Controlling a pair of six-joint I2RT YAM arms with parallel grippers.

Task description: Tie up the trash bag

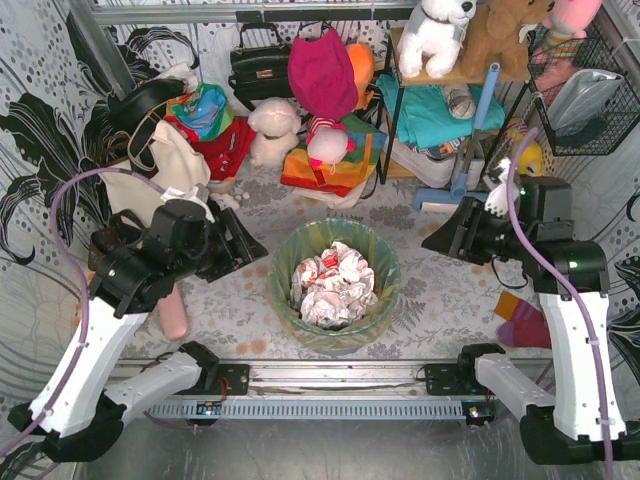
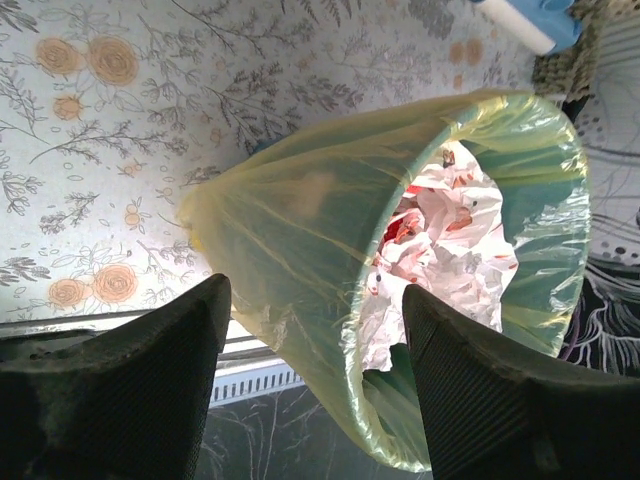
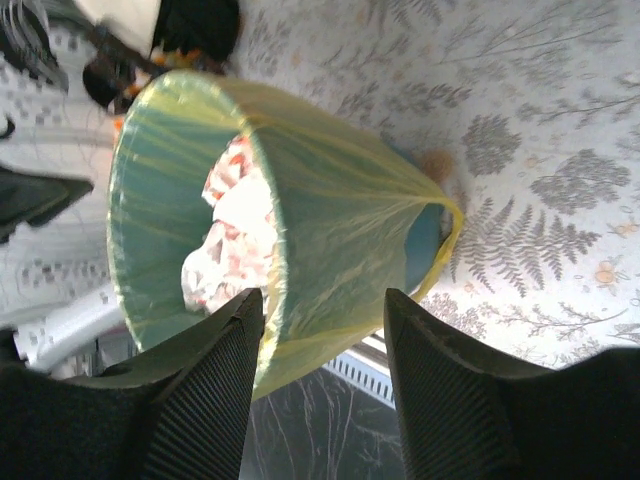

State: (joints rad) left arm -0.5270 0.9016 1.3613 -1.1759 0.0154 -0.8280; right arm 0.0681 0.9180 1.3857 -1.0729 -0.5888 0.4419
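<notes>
The bag [image 2: 290, 230] lines the bin [image 3: 425, 240], mouth folded over the rim around the paper [image 1: 333, 285], so it is untied; left gripper [image 2: 315, 320] and right gripper [image 3: 325, 310] flank the bin, released and empty, apparently positioned to take opposite rim edges.

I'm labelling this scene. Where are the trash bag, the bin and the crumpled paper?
trash bag [image 2: 300, 230], left wrist view, plastic draped outside the bin
bin [image 3: 422, 250], right wrist view, bare teal wall
crumpled paper [image 1: 332, 282], top view, middle of pile

Crumpled paper [image 1: 330, 285] in trash bag [image 2: 290, 230], inside bin [image 3: 425, 245] on table [image 1: 440, 310].
</notes>
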